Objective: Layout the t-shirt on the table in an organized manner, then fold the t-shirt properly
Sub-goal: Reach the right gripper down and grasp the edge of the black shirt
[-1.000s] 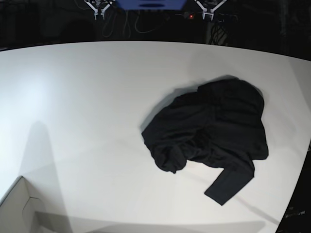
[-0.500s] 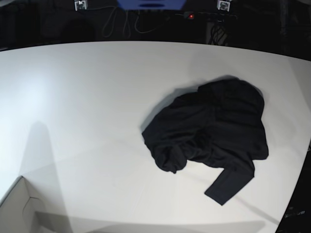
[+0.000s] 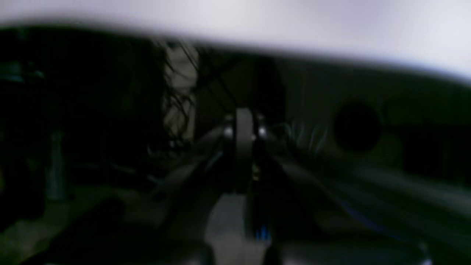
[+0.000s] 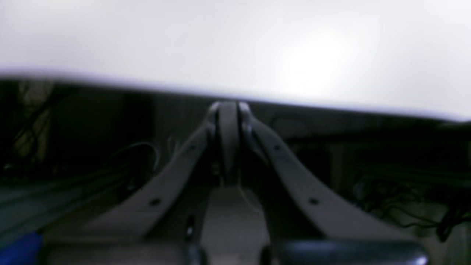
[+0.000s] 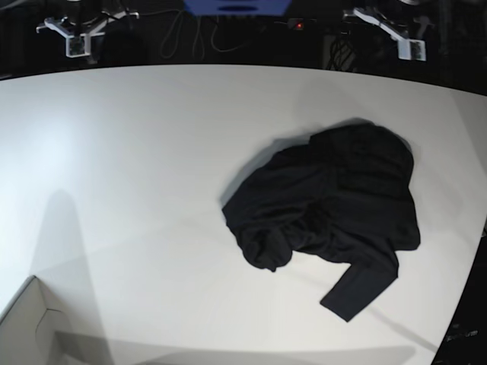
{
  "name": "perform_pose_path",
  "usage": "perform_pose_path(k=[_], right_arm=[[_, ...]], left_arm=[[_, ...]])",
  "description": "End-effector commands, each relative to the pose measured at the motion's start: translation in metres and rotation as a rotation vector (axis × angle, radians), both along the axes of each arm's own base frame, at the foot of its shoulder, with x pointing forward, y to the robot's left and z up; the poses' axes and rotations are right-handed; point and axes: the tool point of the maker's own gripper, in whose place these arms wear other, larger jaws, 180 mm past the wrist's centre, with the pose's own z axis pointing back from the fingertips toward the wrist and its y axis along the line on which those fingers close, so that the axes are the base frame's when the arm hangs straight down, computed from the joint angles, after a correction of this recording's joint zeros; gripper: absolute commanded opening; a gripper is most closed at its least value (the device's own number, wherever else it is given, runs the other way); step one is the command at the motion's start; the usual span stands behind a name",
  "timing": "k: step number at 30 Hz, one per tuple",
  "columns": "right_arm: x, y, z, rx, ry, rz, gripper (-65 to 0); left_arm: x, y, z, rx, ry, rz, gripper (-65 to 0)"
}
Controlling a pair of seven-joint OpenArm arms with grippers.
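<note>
The black t-shirt [image 5: 335, 213] lies crumpled in a heap on the right half of the white table [image 5: 137, 152], one sleeve trailing toward the front right edge. Both grippers hang beyond the table's far edge, well away from the shirt. My right gripper [image 5: 78, 47] is at the top left of the base view and my left gripper [image 5: 412, 50] at the top right. The wrist views show the left gripper [image 3: 244, 114] and the right gripper [image 4: 229, 105] with their fingers pressed together on nothing, facing the table's edge [image 4: 220, 36].
A white box corner [image 5: 27, 327] sticks in at the front left. Dark floor with cables [image 5: 190, 38] lies behind the table's far edge. The table's curved edge cuts close to the shirt on the right.
Both grippers have swung outward along the far edge, the right one toward the left and the left one toward the right, and show more fully. The shirt has not moved.
</note>
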Motion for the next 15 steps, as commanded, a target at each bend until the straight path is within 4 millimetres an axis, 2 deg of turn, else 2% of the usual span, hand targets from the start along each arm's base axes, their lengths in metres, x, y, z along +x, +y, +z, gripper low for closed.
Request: perform_pose_path(k=[1,6,10,12,15], right_arm=[[0.016,0.005,0.017,0.007,-0.074,0.011,-65.0],[0.060,0.018,0.048,0.036,-0.234,0.000,-65.0],[0.093,0.028,0.068,0.074,-0.348,-0.027,-65.0],[0.109,0.045,0.075,0.117,-0.388,-0.014,-65.0],[0.133,0.073,0.074,0.180,-0.365,0.035,-63.5]], left_arm=[[0.009,0.004,0.016,-0.003,-0.056,0.013,-65.0],[0.036,0.038,0.046,0.023,-0.181,0.140,-65.0],[0.043,0.064,0.058,0.037,-0.230,0.237,-65.0],[0.046,0.072,0.058,0.028,-0.209,0.263,-65.0],[0.059,0.084,0.060,-0.013,-0.180,0.304,-65.0]])
